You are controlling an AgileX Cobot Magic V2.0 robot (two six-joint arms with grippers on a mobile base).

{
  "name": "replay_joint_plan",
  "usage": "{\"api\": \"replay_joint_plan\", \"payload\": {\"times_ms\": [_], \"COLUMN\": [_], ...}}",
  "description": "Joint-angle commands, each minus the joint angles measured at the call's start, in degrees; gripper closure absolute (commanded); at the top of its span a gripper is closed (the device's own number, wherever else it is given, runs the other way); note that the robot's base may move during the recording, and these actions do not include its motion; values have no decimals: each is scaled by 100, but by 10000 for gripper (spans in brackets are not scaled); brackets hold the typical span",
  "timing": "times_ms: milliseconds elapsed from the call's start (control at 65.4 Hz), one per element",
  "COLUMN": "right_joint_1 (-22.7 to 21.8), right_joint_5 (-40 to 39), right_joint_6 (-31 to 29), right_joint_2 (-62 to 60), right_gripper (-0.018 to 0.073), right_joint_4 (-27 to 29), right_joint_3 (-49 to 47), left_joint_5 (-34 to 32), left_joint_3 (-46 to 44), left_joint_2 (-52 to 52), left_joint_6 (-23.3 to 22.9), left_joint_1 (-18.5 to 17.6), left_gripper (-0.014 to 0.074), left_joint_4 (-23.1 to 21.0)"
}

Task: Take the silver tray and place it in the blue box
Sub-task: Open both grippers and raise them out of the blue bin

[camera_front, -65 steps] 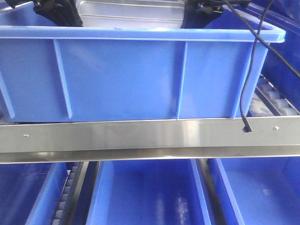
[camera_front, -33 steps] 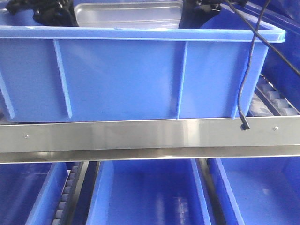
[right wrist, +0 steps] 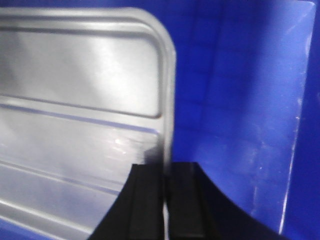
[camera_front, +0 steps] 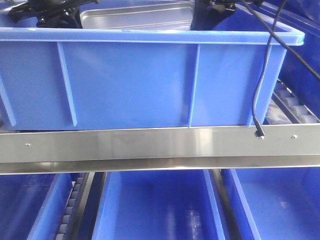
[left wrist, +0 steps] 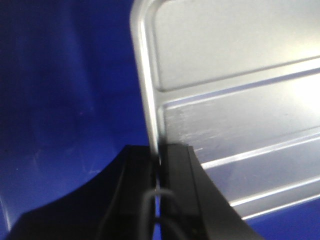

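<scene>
The silver tray [camera_front: 137, 17] hangs tilted, left end lower, just inside the top of the blue box [camera_front: 130, 85], its far rim showing above the lip. My left gripper [left wrist: 158, 160] is shut on the tray's left rim [left wrist: 147, 90]. My right gripper [right wrist: 165, 172] is shut on the tray's right rim [right wrist: 167, 100]. Both wrist views show the ridged tray floor [right wrist: 75, 100] with the box's blue inside [left wrist: 65, 100] beyond it. In the front view the black left gripper [camera_front: 50, 11] and right gripper [camera_front: 212, 9] sit at the box's top edge.
A steel rail [camera_front: 160, 147] runs under the box. More blue crates [camera_front: 155, 210] sit on the level below. A black cable [camera_front: 262, 75] hangs over the box's right front corner. Roller tracks [camera_front: 295, 107] lie at the right.
The tray has sunk lower into the box, its rim now nearer the lip. Only the left gripper has come down with it. The cable end has shifted slightly.
</scene>
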Motion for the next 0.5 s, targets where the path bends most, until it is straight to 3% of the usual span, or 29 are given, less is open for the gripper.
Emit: {"api": "replay_joint_plan", "payload": {"times_ms": [0, 107, 245, 413, 490], "right_joint_1": [201, 114, -14, -122, -197], "right_joint_5": [-595, -570, -449, -441, -436], "right_joint_6": [-73, -73, -73, -88, -165], "right_joint_2": [-377, -377, -377, -377, -382], "right_gripper": [279, 229, 228, 228, 228], "right_joint_4": [1177, 1170, 1170, 1170, 1153], "right_joint_3": [-268, -268, -268, -268, -268], "left_joint_5": [-490, -466, -429, -630, -707], "left_joint_3": [-255, -340, -411, -420, -420], "left_joint_2": [-344, -344, -344, -344, -344], "left_joint_6": [21, 21, 21, -12, -12], "left_joint_1": [-208, -139, -19, 69, 108], "left_gripper": [610, 610, 598, 304, 253], "left_joint_4": [-832, -708, -708, -708, -667]}}
